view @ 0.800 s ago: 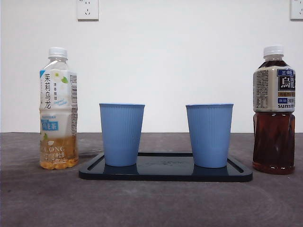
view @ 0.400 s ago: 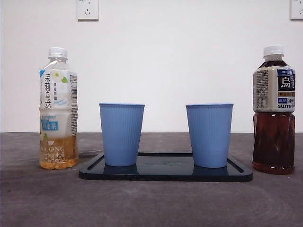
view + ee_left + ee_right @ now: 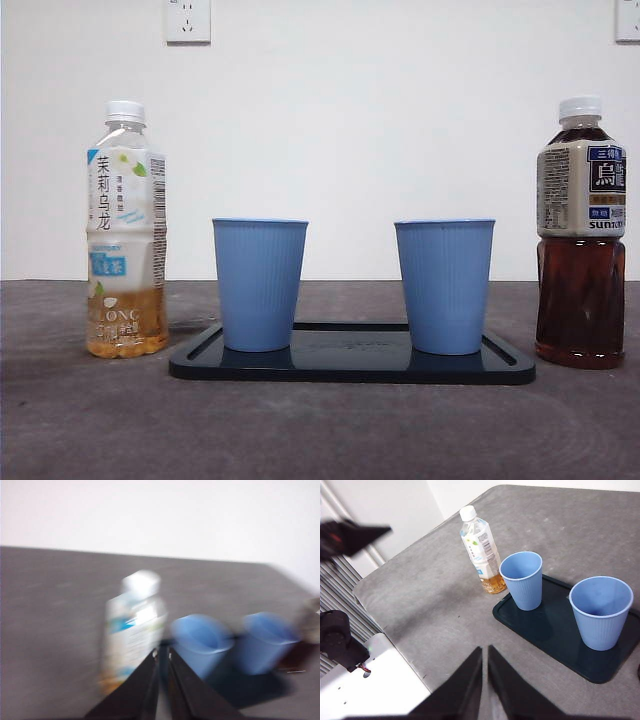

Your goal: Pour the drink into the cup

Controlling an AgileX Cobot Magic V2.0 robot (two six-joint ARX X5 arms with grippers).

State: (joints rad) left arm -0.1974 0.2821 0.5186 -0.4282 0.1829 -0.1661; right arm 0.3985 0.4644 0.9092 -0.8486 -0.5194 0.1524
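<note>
Nothing on the worktop (image 3: 320, 430) has changed over the last second, both capped bottles flanking two empty cups on the tray (image 3: 350, 368), so pouring is unstarted: left gripper (image 3: 163, 655) clenched near the jasmine tea bottle (image 3: 126, 230), right gripper (image 3: 484, 652) clenched, empty.

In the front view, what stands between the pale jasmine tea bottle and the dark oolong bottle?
Two blue cups, one nearer the pale jasmine tea bottle, one nearer the dark oolong bottle, both upright on a dark tray; front view shows it.
</note>
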